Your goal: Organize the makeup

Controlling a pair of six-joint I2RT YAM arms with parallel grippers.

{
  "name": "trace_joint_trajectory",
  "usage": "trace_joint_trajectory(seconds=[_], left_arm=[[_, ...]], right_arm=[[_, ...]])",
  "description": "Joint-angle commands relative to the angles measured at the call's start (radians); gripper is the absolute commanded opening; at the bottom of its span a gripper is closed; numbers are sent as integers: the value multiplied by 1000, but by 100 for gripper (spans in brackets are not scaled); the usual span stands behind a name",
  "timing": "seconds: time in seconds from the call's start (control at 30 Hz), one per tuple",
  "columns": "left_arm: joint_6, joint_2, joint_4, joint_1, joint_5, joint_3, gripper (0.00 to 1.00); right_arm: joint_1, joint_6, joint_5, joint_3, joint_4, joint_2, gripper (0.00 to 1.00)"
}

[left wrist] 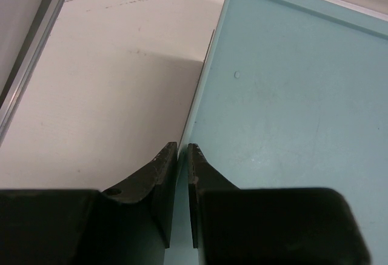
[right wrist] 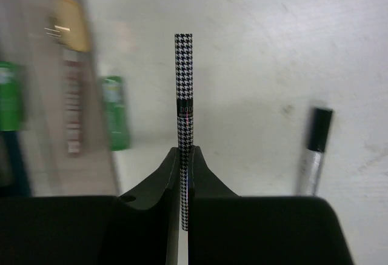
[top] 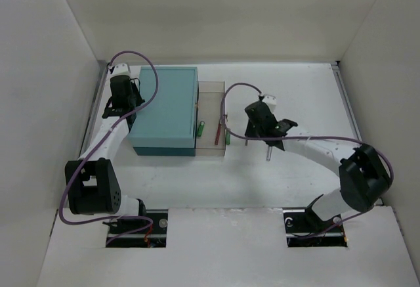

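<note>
We are pinching the houndstooth pencil (right wrist: 183,83) with our right fingers (right wrist: 159,186), clamped on its near end, probably for the clear drawer (top: 211,103) at nine o'clock; our left fingers (left wrist: 159,177), closed on the rim, are seemingly bracing the teal box (left wrist: 291,95)

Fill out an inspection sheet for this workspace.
Surface: white table, no spills seen.
Job's things: green tube and red pencil in the clear drawer; second green tube at its outer wall; silver pencil on the table; checkered pencil gripped.
Clutter: nothing seen.
End effectors: left end effector shut on the edge of the teal box; right end effector shut on the checkered pencil.
Cables: purple cables loop over both arms.
Surroundings: white walls on three sides.
</note>
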Motion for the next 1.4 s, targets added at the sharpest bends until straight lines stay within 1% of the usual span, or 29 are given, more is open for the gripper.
trace_joint_trajectory(seconds=[0.0,0.17,0.33,0.4,0.47,0.5,0.6,0.7,0.8,0.93,1.03,1.17,1.37], left_arm=[[-8,8,-209,-28,78,-56,10],[-8,10,-209,-22,77,-54,10],[-8,8,-212,-25,74,-52,10],[-8,8,-214,-25,71,-52,10],[-8,8,-214,-27,67,-51,10],[-8,10,-214,-27,67,-51,10],[-8,16,-214,-28,67,-48,10],[-8,19,-214,-33,67,-48,10],[-8,19,-215,-35,67,-48,10],[-8,12,-214,-35,67,-51,10],[-8,12,-212,-35,67,-49,10],[-8,13,-212,-35,67,-48,10],[-8,18,-214,-38,69,-48,10]], right_arm=[[53,-104,2,161,98,-38,2],[106,-121,-96,290,153,83,3],[134,-84,-162,414,174,270,3],[142,-76,-168,439,170,314,6],[145,-75,-182,443,165,338,11],[145,-73,-190,439,161,341,16],[145,-73,-191,411,155,312,37],[145,-78,-185,368,164,245,42],[136,-86,-177,313,167,162,45],[99,-80,-156,205,155,65,45],[54,-54,-147,131,139,38,45],[19,-37,-159,94,144,77,46],[24,-37,-167,150,162,208,47]])
